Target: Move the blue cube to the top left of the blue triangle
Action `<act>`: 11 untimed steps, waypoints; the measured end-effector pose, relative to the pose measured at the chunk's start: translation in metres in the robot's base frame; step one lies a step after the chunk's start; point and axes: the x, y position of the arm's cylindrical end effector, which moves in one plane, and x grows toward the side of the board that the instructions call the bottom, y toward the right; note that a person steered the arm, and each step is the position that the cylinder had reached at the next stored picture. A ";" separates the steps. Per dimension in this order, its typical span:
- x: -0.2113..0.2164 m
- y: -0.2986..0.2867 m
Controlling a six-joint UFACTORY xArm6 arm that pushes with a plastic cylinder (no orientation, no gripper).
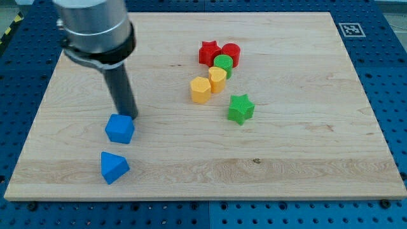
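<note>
The blue cube (119, 128) lies on the wooden board at the view's lower left. The blue triangle (113, 167) lies just below it, a little to the left, with a small gap between them. My tip (129, 116) is at the cube's upper right edge, touching or nearly touching it. The rod rises from there to the arm's grey body at the view's top left.
A cluster sits at the view's upper middle: a red star (208, 53), a red cylinder (231, 54), a green cylinder (223, 64), a yellow block (217, 80) and an orange-yellow hexagon (200, 90). A green star (240, 108) lies below them. The board (305, 146) rests on a blue pegboard.
</note>
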 end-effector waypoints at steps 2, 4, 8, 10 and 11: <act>0.031 -0.013; 0.017 -0.012; 0.068 0.020; 0.067 0.006; 0.063 0.055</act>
